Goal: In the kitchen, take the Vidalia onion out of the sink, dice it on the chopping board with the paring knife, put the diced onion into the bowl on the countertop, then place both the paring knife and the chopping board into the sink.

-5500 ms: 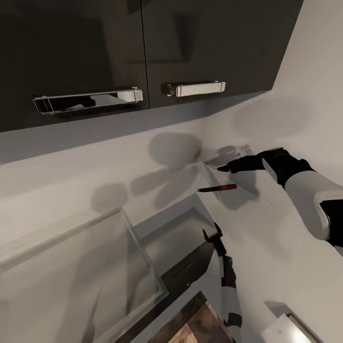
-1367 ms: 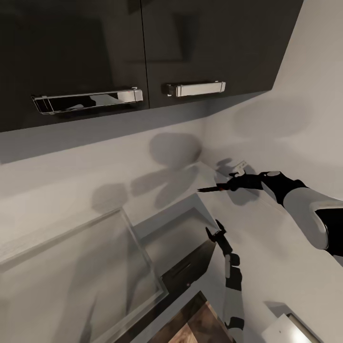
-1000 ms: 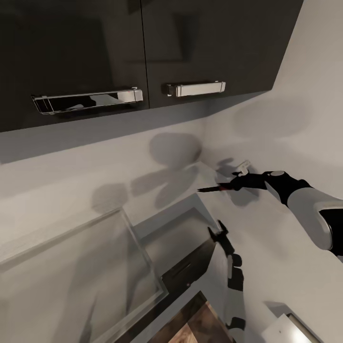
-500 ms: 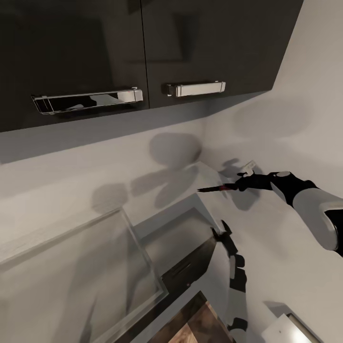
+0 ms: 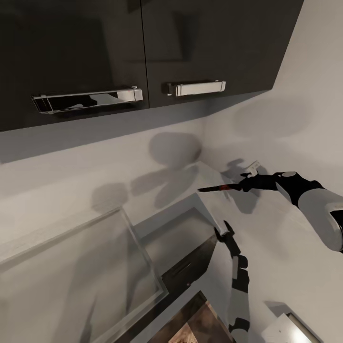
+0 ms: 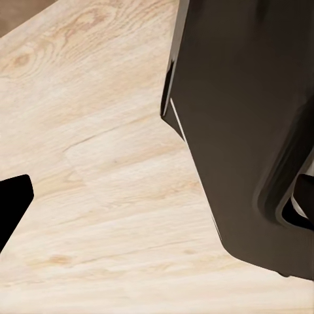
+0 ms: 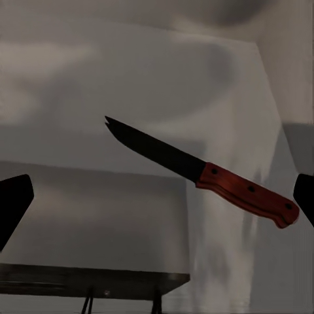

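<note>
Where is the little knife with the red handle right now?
The small red-handled paring knife lies on the grey countertop at the head view's right, just beyond the sink's far corner, with the right gripper at its handle end.

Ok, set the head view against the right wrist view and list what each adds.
Head view, missing from the wrist view: the dark wall cabinets with chrome handles, and the right arm reaching out over the countertop.
Right wrist view, missing from the head view: the rivets in the red handle, the blade's notched tip, and the spread right fingers either side.
Both: the paring knife, ungripped.
</note>
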